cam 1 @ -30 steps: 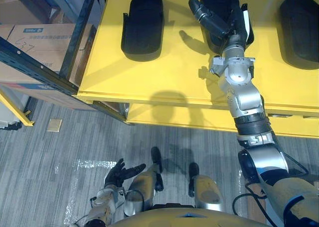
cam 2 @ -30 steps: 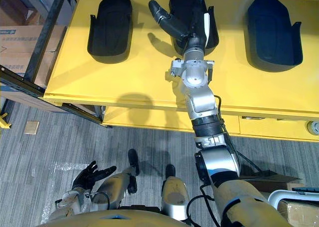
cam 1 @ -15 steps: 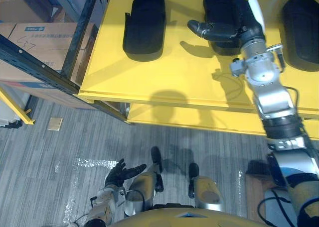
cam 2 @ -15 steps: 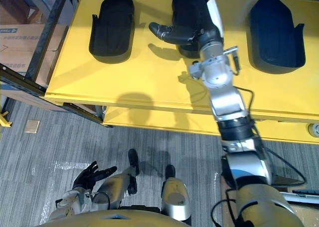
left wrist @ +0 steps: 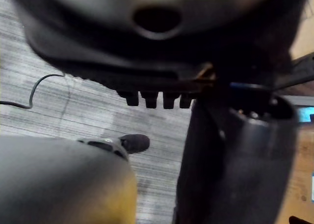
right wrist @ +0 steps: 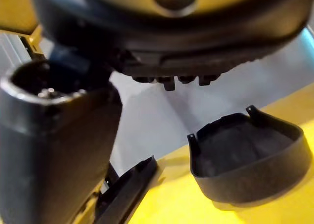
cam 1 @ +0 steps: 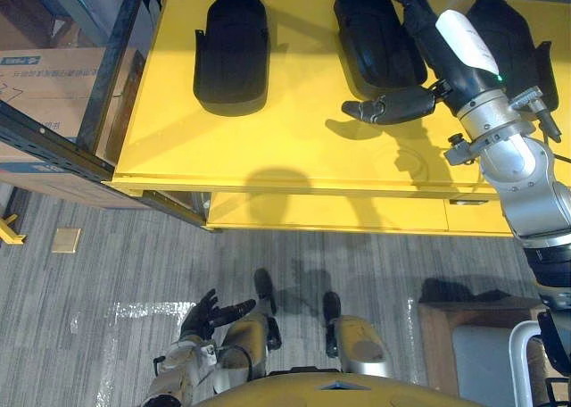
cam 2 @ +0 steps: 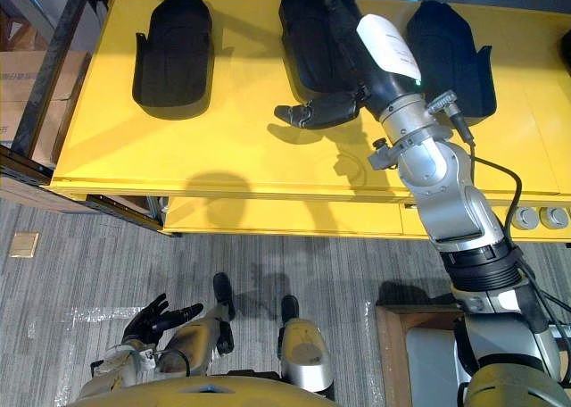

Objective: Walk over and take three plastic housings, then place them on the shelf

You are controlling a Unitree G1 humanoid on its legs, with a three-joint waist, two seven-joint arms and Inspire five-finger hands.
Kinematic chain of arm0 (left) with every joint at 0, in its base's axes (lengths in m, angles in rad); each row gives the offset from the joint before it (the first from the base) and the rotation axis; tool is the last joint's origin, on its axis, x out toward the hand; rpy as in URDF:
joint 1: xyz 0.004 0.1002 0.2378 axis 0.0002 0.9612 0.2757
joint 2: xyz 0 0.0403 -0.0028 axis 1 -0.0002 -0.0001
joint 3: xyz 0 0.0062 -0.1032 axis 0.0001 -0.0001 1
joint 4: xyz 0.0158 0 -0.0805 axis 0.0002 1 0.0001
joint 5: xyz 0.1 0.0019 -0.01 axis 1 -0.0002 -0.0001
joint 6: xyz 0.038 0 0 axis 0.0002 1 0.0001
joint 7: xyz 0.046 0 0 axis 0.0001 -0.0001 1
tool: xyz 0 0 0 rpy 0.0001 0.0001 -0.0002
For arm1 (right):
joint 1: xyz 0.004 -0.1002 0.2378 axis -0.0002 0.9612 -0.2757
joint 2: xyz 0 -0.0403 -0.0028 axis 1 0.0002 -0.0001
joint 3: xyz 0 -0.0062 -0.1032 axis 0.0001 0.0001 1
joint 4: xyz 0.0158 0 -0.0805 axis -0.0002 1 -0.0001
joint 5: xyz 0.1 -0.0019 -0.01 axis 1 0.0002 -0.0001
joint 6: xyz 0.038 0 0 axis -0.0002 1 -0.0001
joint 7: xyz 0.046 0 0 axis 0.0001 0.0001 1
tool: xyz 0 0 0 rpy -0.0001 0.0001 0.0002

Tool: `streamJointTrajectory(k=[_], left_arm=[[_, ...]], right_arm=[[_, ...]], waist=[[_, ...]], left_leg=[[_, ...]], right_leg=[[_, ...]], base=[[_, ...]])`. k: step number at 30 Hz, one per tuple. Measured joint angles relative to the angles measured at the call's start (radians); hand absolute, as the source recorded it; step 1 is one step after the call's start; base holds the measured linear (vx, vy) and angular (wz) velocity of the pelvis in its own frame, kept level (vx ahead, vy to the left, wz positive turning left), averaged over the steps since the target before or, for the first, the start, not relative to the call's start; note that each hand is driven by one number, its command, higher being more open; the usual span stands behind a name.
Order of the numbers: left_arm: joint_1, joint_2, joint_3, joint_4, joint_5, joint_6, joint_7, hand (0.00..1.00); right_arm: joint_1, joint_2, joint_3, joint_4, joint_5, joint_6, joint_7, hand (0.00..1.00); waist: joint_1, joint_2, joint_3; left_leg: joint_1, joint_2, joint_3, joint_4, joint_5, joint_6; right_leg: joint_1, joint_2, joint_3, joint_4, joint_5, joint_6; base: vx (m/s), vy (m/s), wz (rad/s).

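A grey plank floor (cam 1: 116,255) runs under a yellow counter (cam 1: 268,148) that carries all three black plastic housings in a row. Far left, cardboard boxes (cam 1: 45,77) sit behind a dark rack beam (cam 1: 53,141).

Low on the left, by the floor, the left hand (cam 1: 207,315) hangs idle with its fingers loosely spread and nothing in them.

The left housing (cam 1: 232,45) lies alone, well apart from either hand. The middle housing (cam 1: 375,37) is now mostly uncovered. A second ago the right hand (cam 1: 442,54) lay over it, and it has since swung rightward. It now sits between that piece and the right housing (cam 1: 519,30). Its fingers are straight and its thumb is stretched out over bare yellow, and it grips nothing. Whether the fingertips brush the middle housing's edge I cannot tell. The right wrist view shows a housing (right wrist: 250,160) resting free on the counter, clear of the hand.

The view itself has shifted slightly, and the middle housing has been turned askew, its near end swung to the right. So the hand is probably coming away from the middle housing or lining up on the right one.
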Motion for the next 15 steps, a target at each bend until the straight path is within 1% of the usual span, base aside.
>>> streamJointTrajectory(k=[3,4,8,12,15], left_arm=[[-0.001,0.011,-0.001,0.001,0.000,0.001,-0.002,1.00],[-0.001,0.014,-0.001,0.004,0.000,0.001,-0.002,1.00],[0.000,0.024,-0.002,0.015,0.000,0.005,-0.002,1.00],[0.000,0.025,-0.002,0.014,0.000,0.011,-0.002,1.00],[0.000,0.026,-0.002,0.014,0.000,0.022,-0.003,1.00]], right_arm=[[0.024,-0.001,0.012,0.000,-0.016,0.000,0.022,1.00],[0.027,-0.001,0.022,0.001,-0.045,0.000,0.023,1.00],[0.027,-0.002,0.038,0.004,-0.047,0.000,0.026,1.00],[0.024,-0.004,0.051,0.027,-0.109,0.003,0.056,1.00],[0.023,-0.037,0.092,0.065,-0.164,0.010,0.077,1.00]], waist=[[0.009,-0.012,-0.003],[0.011,-0.015,-0.004],[0.015,-0.024,-0.007],[0.020,-0.026,-0.008],[0.027,-0.026,-0.008]], left_leg=[[0.000,0.000,0.000,0.000,0.000,0.000],[0.000,0.000,0.000,0.000,0.000,0.000],[0.000,0.000,-0.001,0.000,0.000,0.000],[0.000,-0.001,-0.003,0.000,0.001,0.001],[0.000,-0.001,-0.003,0.000,0.001,0.002]], right_leg=[[0.000,0.000,0.000,0.000,0.000,0.000],[0.000,0.000,0.000,0.000,0.000,0.000],[0.001,0.000,-0.001,0.000,0.000,0.000],[0.002,0.000,-0.003,0.000,0.000,-0.001],[0.002,0.000,-0.003,0.000,0.000,-0.001]], base=[[0.00,0.000,0.00],[0.00,0.000,0.00],[0.00,0.000,0.00],[0.00,0.000,0.00],[0.00,0.000,0.00]])
